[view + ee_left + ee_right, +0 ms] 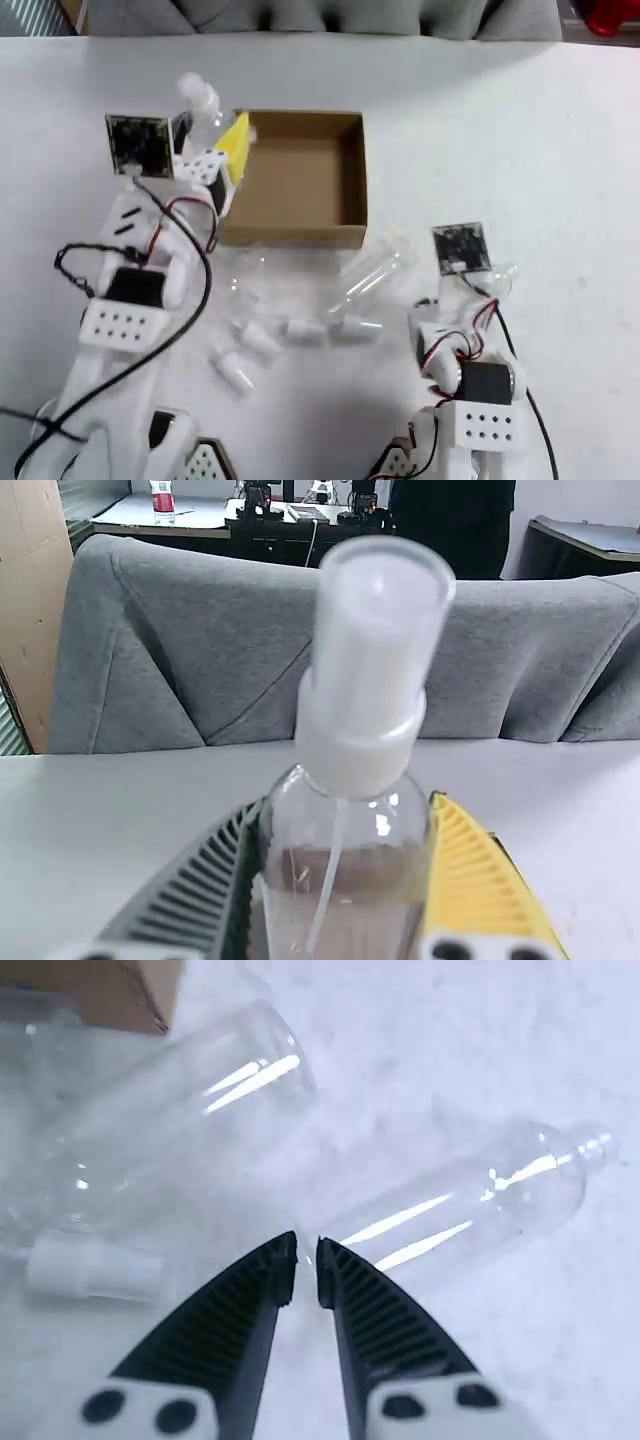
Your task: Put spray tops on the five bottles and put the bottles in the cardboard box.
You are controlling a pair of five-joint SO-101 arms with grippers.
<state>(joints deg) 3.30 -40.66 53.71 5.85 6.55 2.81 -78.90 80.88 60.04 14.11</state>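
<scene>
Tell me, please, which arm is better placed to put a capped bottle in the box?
Left: the left gripper holds a capped bottle right by the box, while the right gripper hangs empty over uncapped bottles.

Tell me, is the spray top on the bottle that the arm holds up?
On. A white spray top caps the neck of the clear bottle, its tube hanging inside; the left end effector grips the bottle.

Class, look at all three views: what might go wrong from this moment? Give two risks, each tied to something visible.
1. The left jaws hold the capped bottle near the left wall of the cardboard box; released here, it may catch the rim or fall outside.
2. The uncapped bottle beneath the right jaws lies on its side and may roll when nudged.
</scene>
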